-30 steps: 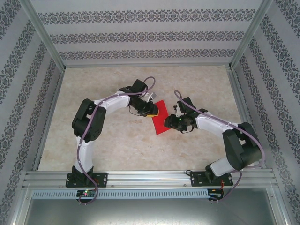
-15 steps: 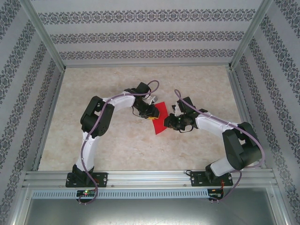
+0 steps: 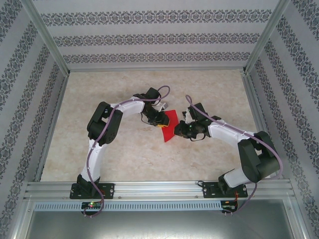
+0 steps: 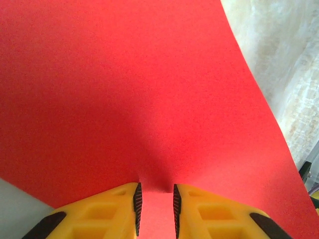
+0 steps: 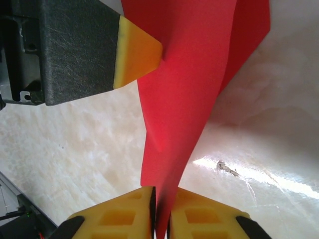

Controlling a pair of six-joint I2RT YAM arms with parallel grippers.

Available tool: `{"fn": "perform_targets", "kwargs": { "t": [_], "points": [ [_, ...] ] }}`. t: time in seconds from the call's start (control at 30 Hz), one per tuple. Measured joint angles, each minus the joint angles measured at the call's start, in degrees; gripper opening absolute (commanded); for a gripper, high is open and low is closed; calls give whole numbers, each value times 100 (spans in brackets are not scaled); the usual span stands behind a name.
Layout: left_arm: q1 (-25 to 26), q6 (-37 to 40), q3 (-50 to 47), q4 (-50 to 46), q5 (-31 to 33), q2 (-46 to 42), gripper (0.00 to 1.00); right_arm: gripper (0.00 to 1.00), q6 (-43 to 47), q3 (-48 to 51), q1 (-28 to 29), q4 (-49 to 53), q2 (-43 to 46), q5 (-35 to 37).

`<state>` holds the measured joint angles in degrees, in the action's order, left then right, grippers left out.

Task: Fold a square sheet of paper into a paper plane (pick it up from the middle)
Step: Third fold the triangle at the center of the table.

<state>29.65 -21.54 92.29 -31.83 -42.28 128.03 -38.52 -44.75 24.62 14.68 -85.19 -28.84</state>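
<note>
1. Red paper is taking the spotlight: the sheet of paper [image 3: 170, 124] is standing up over the middle of the table [image 3: 124, 159] rather than lying flat on it.
2. Coming in from the left of the table's middle, the left hand [image 3: 161, 122] is pressing down on the sheet. On the left wrist camera its yellow fingers [image 4: 119, 209] are sitting only a narrow slot apart, with paper running between them and puckering right at the tips.
3. On that same camera the red surface [image 4: 124, 89] is curving away and filling most of the view, and a strip of pale marbled table is peeking past its right edge.
4. Reaching in from the right of the table's middle, the right hand [image 3: 181, 130] is closing on the sheet. On the right wrist camera its yellow fingers [image 5: 129, 211] are still closing, with a small gap around the paper between them.
5. From those fingers the paper [image 5: 184, 89] is fanning upward and widening, and a second red layer is showing behind the front one along a long slanting crease.
6. A yellow fingertip of the left hand [image 5: 137, 52] is pressing into the sheet's side higher up on this camera, denting the paper slightly.
7. Glare is shining off the table below the sheet, with a soft shadow falling beside it.
</note>
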Motion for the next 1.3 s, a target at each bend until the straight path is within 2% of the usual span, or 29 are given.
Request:
{"fn": "perform_targets", "kwargs": {
  "t": [0.67, 1.07, 1.3],
  "points": [
    [0, 35, 11, -55, -94, 9, 27, 9, -363, -455, 79, -599, -977, -334],
    [-17, -13, 20, -55, -249, 2, 30, 9, -291, -802, 142, -439, -1360, -339],
    [-197, -31, 107, -57, -262, -186, 32, 9, -181, -876, 153, -284, -1482, -271]
  ]
}}
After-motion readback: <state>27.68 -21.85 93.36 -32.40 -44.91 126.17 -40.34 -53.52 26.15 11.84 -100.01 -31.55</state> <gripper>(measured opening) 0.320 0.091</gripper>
